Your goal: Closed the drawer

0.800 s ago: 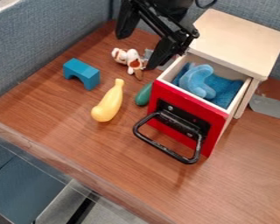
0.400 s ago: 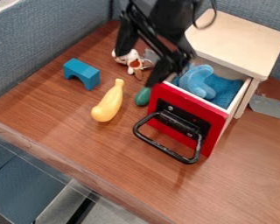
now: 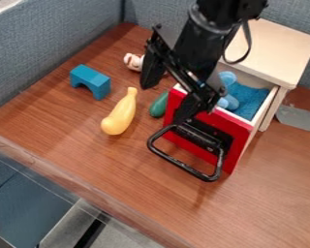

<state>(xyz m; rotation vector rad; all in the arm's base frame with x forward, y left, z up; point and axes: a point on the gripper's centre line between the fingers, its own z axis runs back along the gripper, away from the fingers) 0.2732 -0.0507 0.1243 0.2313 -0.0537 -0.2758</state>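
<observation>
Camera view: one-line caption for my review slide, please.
Open gripper at a pulled-out, red-fronted drawer holding a blue toy, a yellow toy on the wooden table.

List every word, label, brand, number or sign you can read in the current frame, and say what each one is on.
None that can be read.
Gripper: a small pale mark on its body, too small to read, if it is print at all.
Drawer front, handle and cabinet top: no print to be made out.
Blue block and yellow toy: no print to be made out.
</observation>
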